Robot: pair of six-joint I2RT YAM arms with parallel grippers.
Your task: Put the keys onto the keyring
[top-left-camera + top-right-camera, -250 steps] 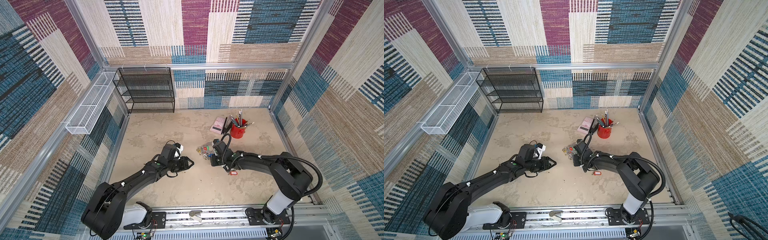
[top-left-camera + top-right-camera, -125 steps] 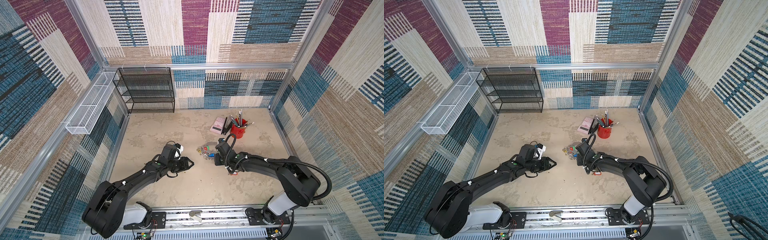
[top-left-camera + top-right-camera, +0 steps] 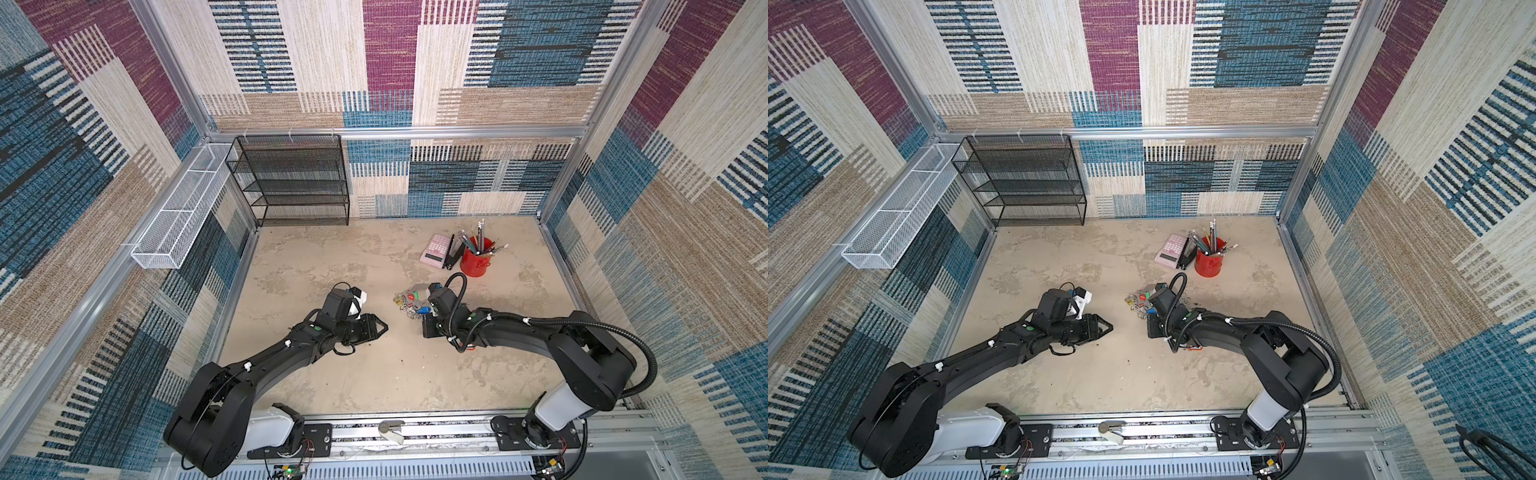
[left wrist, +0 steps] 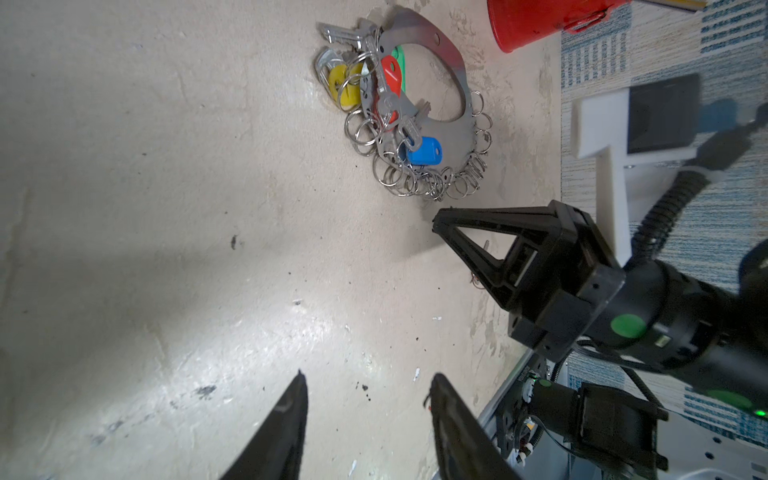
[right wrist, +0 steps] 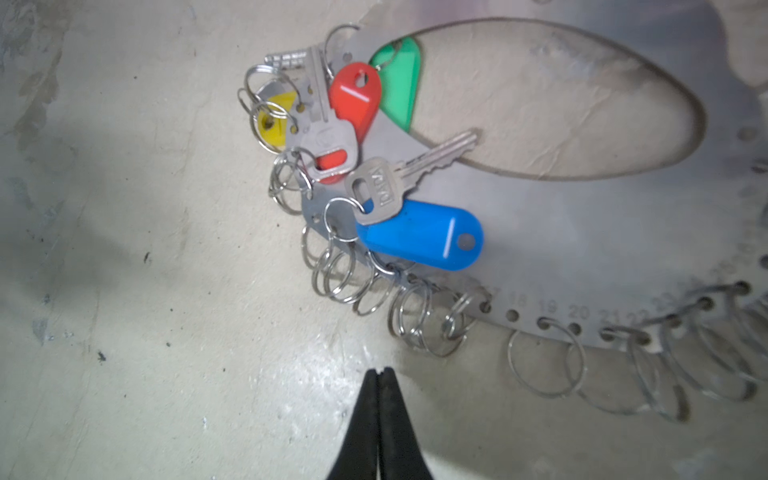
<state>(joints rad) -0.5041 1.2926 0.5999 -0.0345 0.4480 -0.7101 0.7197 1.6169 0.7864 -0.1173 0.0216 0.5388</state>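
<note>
Keyring [image 5: 582, 232] is seen lying flat on the table [image 3: 374, 382], near the red cup [image 3: 475, 262]. Keys [image 5: 376, 193] with red, blue, green and yellow tags are bunched at one end of it, on and among its split rings; which of them are threaded cannot be told. The right gripper [image 5: 379, 370] is held low, just beside the ringed edge, its tips pressed together with nothing seen between them. The left gripper [image 4: 365, 380] is seen well apart from the keyring, its fingers spread and empty.
</note>
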